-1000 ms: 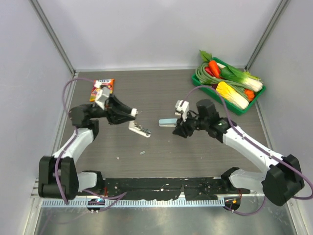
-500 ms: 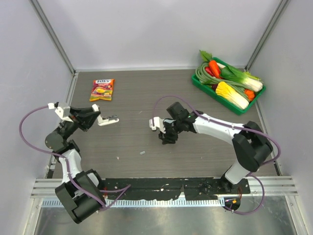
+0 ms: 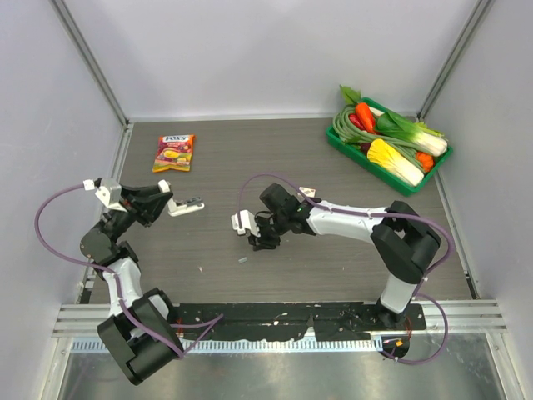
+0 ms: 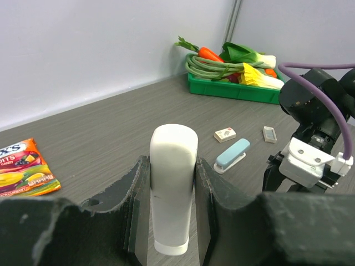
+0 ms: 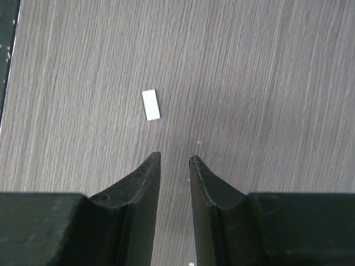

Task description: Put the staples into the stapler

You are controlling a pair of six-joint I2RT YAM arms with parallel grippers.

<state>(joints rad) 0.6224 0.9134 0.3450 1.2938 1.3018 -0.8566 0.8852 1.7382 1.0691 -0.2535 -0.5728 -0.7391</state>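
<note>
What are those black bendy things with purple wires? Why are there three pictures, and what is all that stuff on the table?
They are two robot arms, each ending in a two-finger claw called a gripper. One picture looks down from above. The other two come from little cameras on the arms' wrists, so you see their own fingers. The left gripper squeezes a white stapler. The right gripper holds nothing, its fingers slightly apart over the table near a small white piece. Also lying there: a blue stapler, a tiny staples box, a sweets packet and a green tray of vegetables.
</note>
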